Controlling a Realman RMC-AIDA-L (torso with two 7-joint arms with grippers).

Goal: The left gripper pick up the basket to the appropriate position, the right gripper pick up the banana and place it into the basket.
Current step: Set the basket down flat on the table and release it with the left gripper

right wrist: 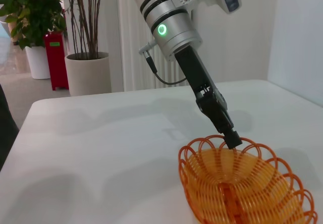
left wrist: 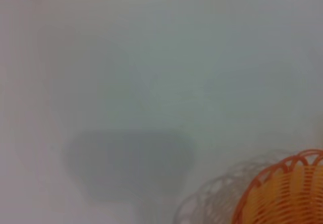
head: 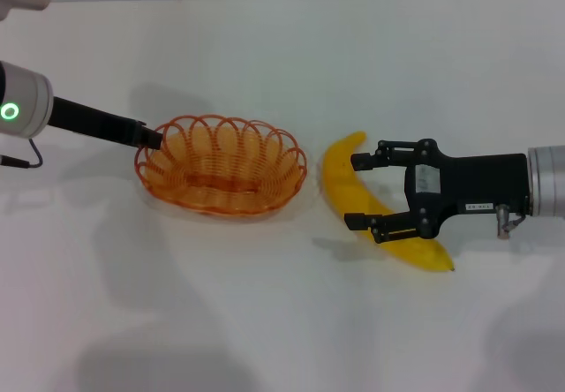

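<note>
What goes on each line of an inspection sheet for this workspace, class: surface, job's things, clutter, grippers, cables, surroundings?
Surface: white table, bare.
Job's things: basket upright, holding nothing; banana on the table beside it, apart.
Clutter: nothing seen.
Grippers: left gripper shut on the basket's rim; right gripper open, fingers above the banana.
Cables: black cable at the left wrist.
Surroundings: potted plants, red box, white walls.

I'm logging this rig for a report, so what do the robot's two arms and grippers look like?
The left gripper is a slim black claw on a black forearm, behind it a silver-white sleeve with a glowing green ring and a thin black cable. The right gripper is a black two-fingered claw with linkage fingers, a small white label on its body, a second label farther back, and a silver-grey cylindrical wrist.
</note>
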